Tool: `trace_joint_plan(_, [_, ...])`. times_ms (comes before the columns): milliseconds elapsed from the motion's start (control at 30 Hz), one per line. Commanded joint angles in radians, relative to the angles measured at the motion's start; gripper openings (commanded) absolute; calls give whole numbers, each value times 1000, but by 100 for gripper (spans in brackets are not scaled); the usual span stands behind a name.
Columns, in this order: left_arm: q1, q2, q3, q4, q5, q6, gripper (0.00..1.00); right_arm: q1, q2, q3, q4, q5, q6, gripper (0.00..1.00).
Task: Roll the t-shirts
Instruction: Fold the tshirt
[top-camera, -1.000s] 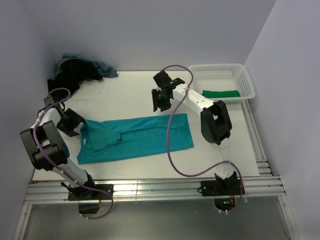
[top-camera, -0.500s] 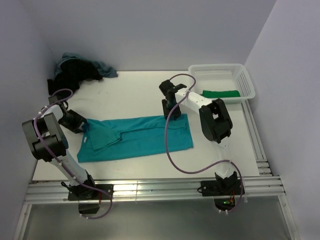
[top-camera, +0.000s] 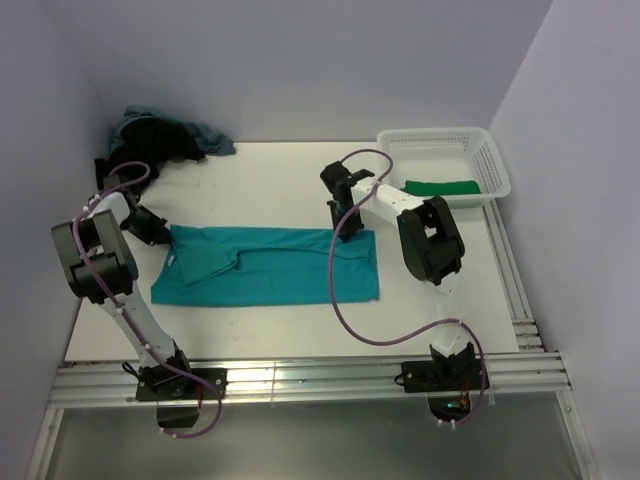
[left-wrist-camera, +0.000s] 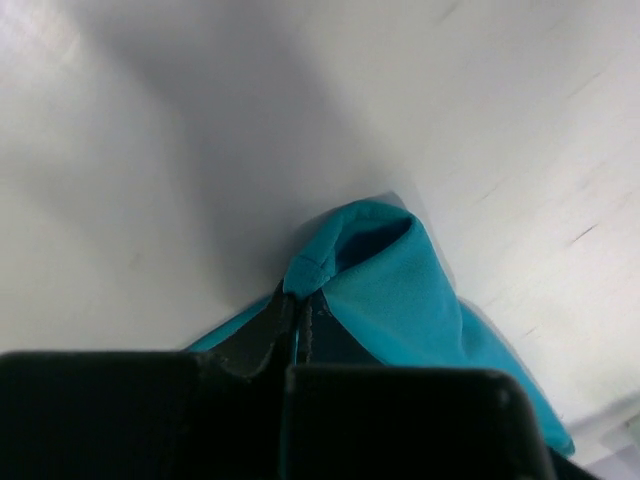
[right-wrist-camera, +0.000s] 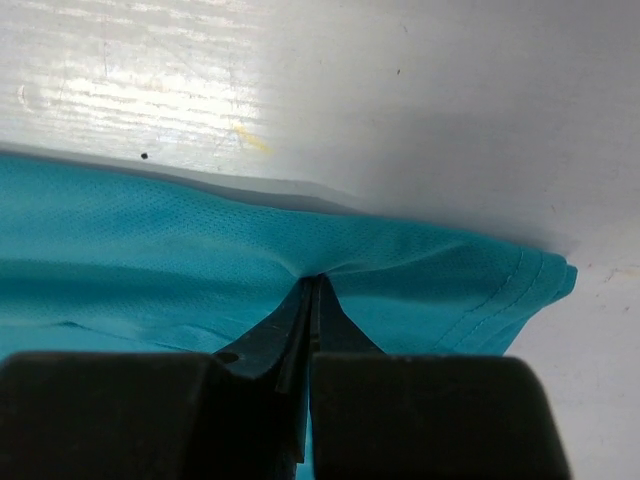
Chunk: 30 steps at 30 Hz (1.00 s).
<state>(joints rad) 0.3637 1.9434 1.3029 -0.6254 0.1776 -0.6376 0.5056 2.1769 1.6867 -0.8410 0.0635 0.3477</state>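
The bright teal soft fabric t-shirt (top-camera: 268, 265) lies as a long flat strip across the white table (top-camera: 260, 185). It looks light, limp and likely slippery, so hems and corners suit gripping. The left gripper (left-wrist-camera: 295, 318) is pinched closed on its far-left corner, and the right gripper (right-wrist-camera: 312, 292) likewise on the far hem near the right end

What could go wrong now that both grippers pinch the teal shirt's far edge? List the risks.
1. The left gripper pinches only a thin fold at the corner of the bright teal fabric t-shirt; it may slip out if pulled.
2. The right gripper grips the edge short of the hemmed corner, so that corner could sag and fold crooked.
3. The folded-in sleeve lies bunched, so a roll may come out lumpy.
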Motion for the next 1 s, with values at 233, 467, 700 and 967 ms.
trace_joint_plan(233, [-170, 353, 556, -57, -130, 118, 0, 39, -152, -309, 62, -30, -15, 0])
trace_joint_plan(467, [-330, 614, 953, -36, -60, 228, 0, 249, -276, -415, 31, -105, -13, 0])
trace_joint_plan(700, [-511, 611, 1003, 107, -32, 236, 21, 370, -350, -363, 0, -137, 17, 24])
trace_joint_plan(967, [-456, 361, 935, 101, 5, 156, 69, 165, -319, -96, -32, -226, -24, 36])
